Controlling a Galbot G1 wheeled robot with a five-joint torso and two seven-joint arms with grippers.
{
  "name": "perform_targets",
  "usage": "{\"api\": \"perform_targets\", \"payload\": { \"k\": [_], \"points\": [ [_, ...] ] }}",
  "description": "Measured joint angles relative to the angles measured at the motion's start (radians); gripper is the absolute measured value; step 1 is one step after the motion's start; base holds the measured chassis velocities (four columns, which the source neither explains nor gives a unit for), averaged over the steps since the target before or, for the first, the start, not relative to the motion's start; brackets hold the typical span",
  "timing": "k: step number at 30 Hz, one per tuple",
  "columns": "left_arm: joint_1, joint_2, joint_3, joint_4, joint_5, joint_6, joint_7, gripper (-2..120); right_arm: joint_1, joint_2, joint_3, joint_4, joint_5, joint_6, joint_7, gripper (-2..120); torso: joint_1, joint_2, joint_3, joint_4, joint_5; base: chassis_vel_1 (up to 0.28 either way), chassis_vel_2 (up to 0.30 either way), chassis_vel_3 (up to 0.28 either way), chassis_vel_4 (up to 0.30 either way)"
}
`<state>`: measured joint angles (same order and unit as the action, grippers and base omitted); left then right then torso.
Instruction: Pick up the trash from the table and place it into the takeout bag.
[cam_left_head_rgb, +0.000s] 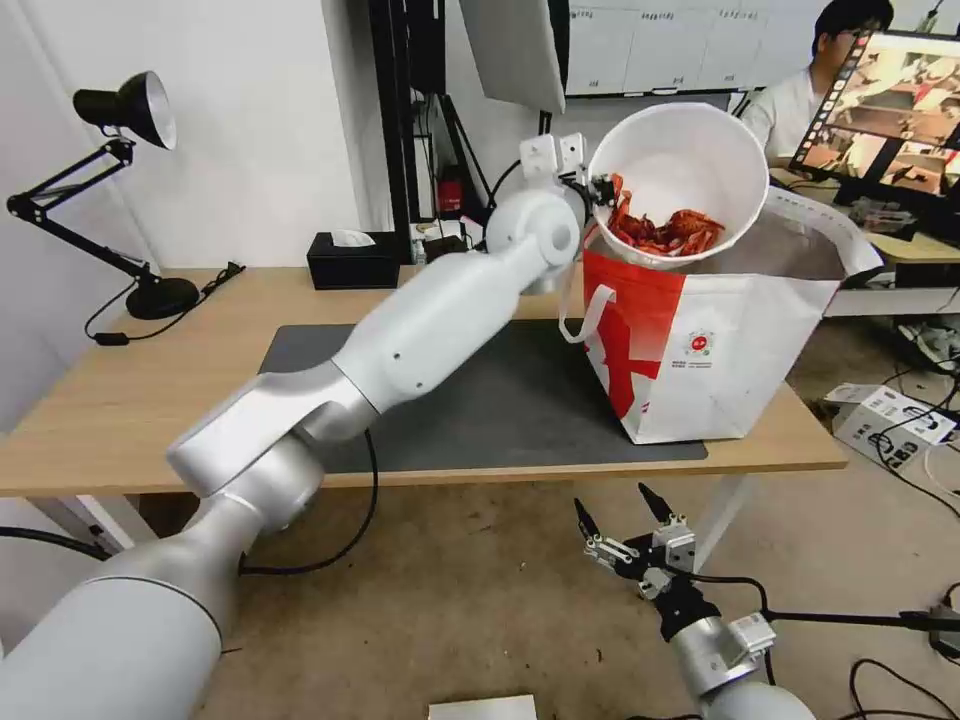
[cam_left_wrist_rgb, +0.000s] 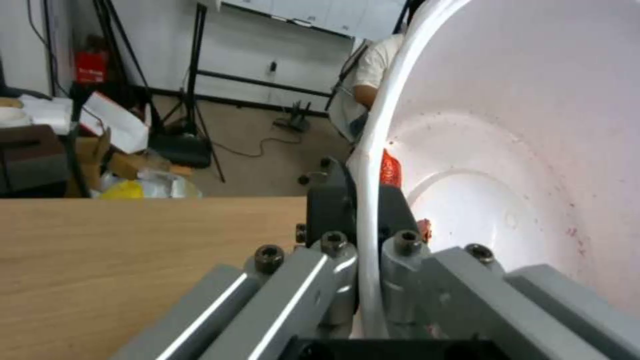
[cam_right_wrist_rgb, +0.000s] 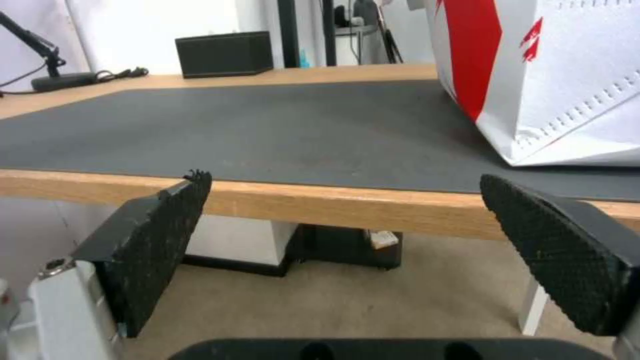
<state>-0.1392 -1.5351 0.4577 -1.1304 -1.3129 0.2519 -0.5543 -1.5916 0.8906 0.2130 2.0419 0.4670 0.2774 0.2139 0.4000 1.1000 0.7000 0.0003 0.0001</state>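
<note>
My left gripper (cam_left_head_rgb: 598, 190) is shut on the rim of a white round bowl (cam_left_head_rgb: 690, 150), holding it tipped on its side over the open top of the takeout bag (cam_left_head_rgb: 720, 360). Red shell scraps (cam_left_head_rgb: 665, 232) lie heaped at the bowl's low edge, just above the bag's mouth. In the left wrist view the dark fingers (cam_left_wrist_rgb: 330, 205) pinch the white rim (cam_left_wrist_rgb: 368, 200), with the bowl's stained inside (cam_left_wrist_rgb: 520, 165) beyond. The bag stands on the right end of the table (cam_left_head_rgb: 120, 400), partly on the dark grey mat (cam_left_head_rgb: 520, 410). My right gripper (cam_left_head_rgb: 617, 512) is held open in front of the table's front edge.
A black tissue box (cam_left_head_rgb: 352, 258) and a black desk lamp (cam_left_head_rgb: 130, 110) stand at the table's back left. Cables, a cardboard box (cam_left_head_rgb: 885, 420) and a second desk with a monitor (cam_left_head_rgb: 890, 110) are to the right. The right wrist view looks across the mat (cam_right_wrist_rgb: 267, 130) at the bag's side (cam_right_wrist_rgb: 560, 75).
</note>
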Motion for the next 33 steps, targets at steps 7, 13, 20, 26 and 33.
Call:
{"api": "perform_targets", "payload": {
  "k": [7, 13, 20, 26, 33],
  "points": [
    [0.011, 0.013, 0.026, -0.011, 0.056, -0.025, 0.014, 0, 0.000, 0.000, 0.000, 0.000, 0.000, 0.000, 0.000, 100, 0.000, 0.000, 0.000, -0.0002, -0.0001, 0.000, 0.000, 0.000, 0.000],
    [0.017, 0.044, 0.052, -0.041, 0.070, -0.042, 0.060, 0, 0.000, 0.000, 0.000, 0.000, 0.000, 0.000, 0.000, 100, 0.000, 0.000, 0.000, -0.0003, 0.0000, 0.000, 0.000, 0.000, 0.000],
    [0.022, 0.080, 0.083, -0.076, 0.075, -0.065, 0.115, 0, 0.000, 0.000, 0.000, 0.000, 0.000, 0.000, 0.000, 100, 0.000, 0.000, 0.000, -0.0002, -0.0001, 0.000, 0.000, 0.000, 0.000],
    [0.021, 0.089, 0.103, -0.088, 0.071, -0.064, 0.157, 0, 0.000, 0.000, 0.000, 0.000, 0.000, 0.000, 0.000, 100, 0.000, 0.000, 0.000, -0.0003, -0.0001, 0.000, 0.000, 0.000, 0.000],
    [0.019, 0.090, 0.114, -0.081, 0.079, -0.078, 0.213, 0, 0.000, 0.000, 0.000, 0.000, 0.000, 0.000, 0.000, 100, 0.000, 0.000, 0.000, -0.0004, -0.0001, 0.000, 0.000, 0.000, 0.000]
  ]
}}
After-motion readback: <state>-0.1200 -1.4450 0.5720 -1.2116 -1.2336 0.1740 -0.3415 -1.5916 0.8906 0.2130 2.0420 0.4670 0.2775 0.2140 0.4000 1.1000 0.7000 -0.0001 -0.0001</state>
